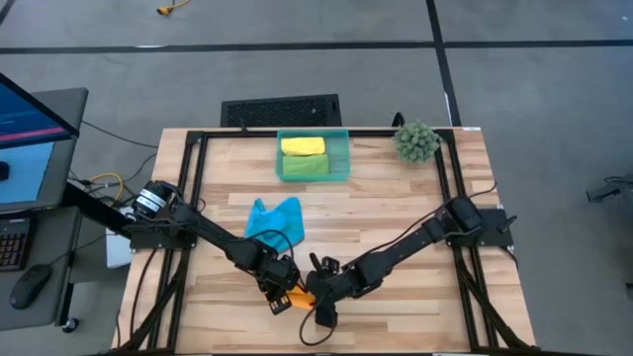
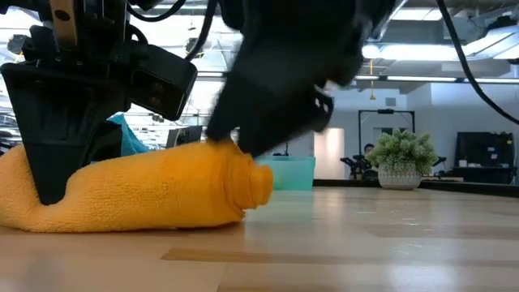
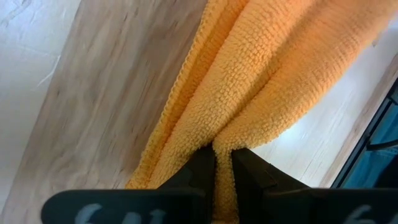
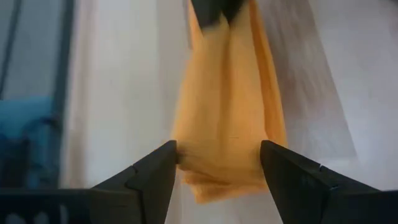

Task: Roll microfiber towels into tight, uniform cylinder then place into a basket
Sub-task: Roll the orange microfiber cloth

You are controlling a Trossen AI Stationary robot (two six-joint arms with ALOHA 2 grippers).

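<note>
From above, the small shallow translucent teal-green plastic basket (image 1: 341, 156) sits at the far middle of the light wooden table (image 1: 396, 213). Inside it lie two rolled cloths side by side: the yellow microfiber towel (image 1: 303, 145) on the far side and the bright green microfiber towel (image 1: 304, 166) on the near side, touching each other. The sky blue microfiber towel (image 1: 274, 219) lies crumpled on the bare wood, between the basket and the arms. Near the front edge, the left gripper (image 1: 282, 294) and the right gripper (image 1: 318, 297) meet over the orange microfiber towel (image 1: 300, 297). A spiky green plant ball (image 1: 416, 141) stands at the far right corner.

From table height, the orange towel (image 2: 138, 191) lies as a thick roll on the wood, a dark gripper finger pressed against its left part and a dark blurred arm over its right end. The teal basket (image 2: 292, 173) shows behind it, the plant ball (image 2: 399, 154) farther right.

In the left wrist view, the left gripper (image 3: 223, 177) is clamped tight on a pinched fold of the orange towel (image 3: 249, 81).

In the right wrist view, the right gripper (image 4: 217, 168) stands spread wide, its fingers (image 4: 155, 174) on either side of the orange towel's (image 4: 227, 124) near end, with the other gripper holding the far end.
</note>
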